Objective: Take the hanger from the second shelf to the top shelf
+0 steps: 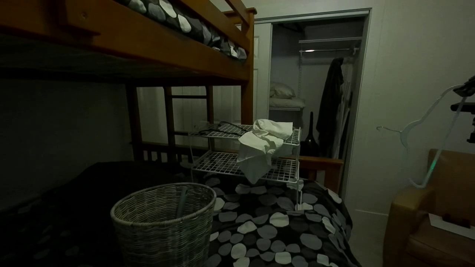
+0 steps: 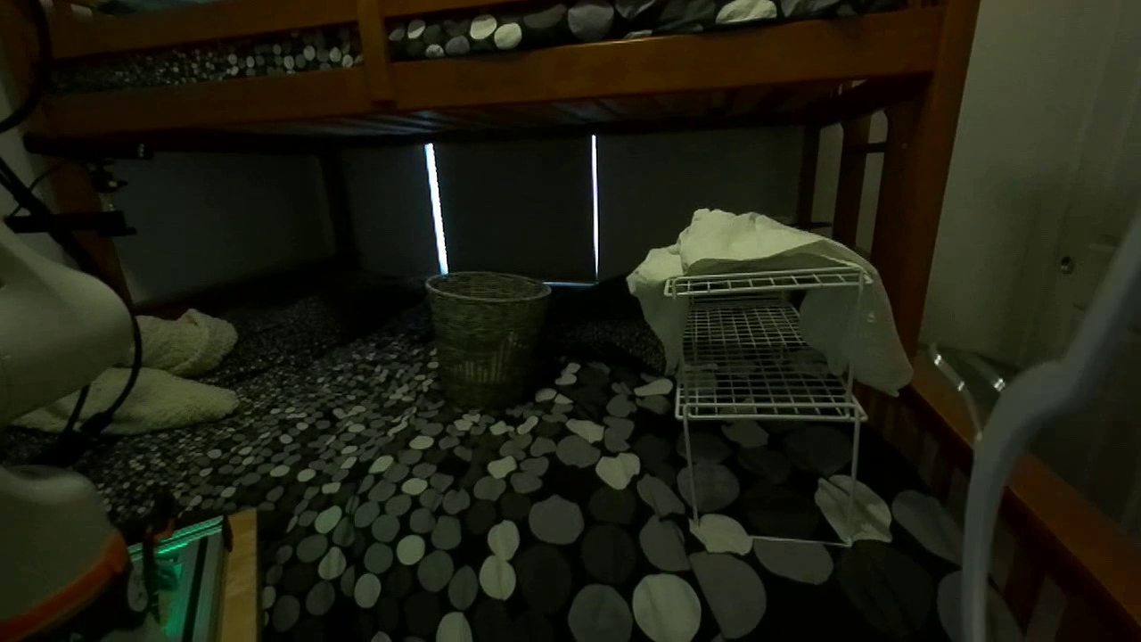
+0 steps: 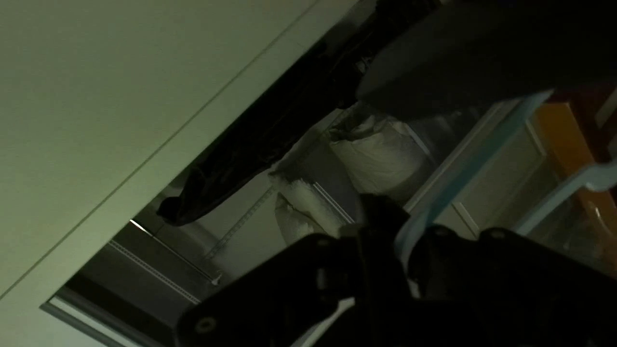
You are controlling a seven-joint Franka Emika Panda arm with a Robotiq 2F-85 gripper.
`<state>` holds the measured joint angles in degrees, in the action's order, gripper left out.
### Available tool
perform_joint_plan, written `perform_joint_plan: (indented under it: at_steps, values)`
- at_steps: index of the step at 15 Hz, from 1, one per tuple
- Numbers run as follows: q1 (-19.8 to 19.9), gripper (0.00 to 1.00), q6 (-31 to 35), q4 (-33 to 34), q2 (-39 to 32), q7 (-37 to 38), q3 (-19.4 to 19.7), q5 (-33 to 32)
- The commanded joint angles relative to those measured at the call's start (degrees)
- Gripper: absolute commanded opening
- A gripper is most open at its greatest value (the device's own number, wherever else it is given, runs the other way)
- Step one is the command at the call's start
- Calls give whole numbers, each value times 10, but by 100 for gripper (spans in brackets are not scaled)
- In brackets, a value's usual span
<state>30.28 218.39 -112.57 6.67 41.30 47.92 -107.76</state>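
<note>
Left of the wire rack [image 2: 758, 357], pale fleece [image 2: 174, 401] appears in an exterior view alone; I cannot count its pieces. Nearer the rack, one wicker basket [image 2: 490, 348] stands. The rack has two shelves [image 1: 217, 163], with one white cloth [image 1: 259, 144] draped over. Right of the rack, in the air, one hanger [image 1: 404, 134] hangs below and to the rack side of the one end effector [image 1: 464, 88], which is closed upon it. One brown armchair [image 1: 408, 211], right of the rack, appears in an exterior view alone.
</note>
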Motion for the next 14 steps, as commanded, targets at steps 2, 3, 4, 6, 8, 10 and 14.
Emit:
perform_joint_plan:
  at_steps: [2,3,4,6,8,10,14]
  values:
    - [-57,1,-35,-67,73,-1,-88,10]
    - [-71,1,-42,-72,81,-3,-111,16]
    - [-85,1,-49,-74,84,3,-137,14]
    - [-117,1,-86,-78,98,-4,-189,26]
    - [-150,1,-147,-78,109,6,-243,52]
    - [-142,6,-127,-58,88,10,-237,41]
    - [-164,1,-189,-57,90,3,-258,76]
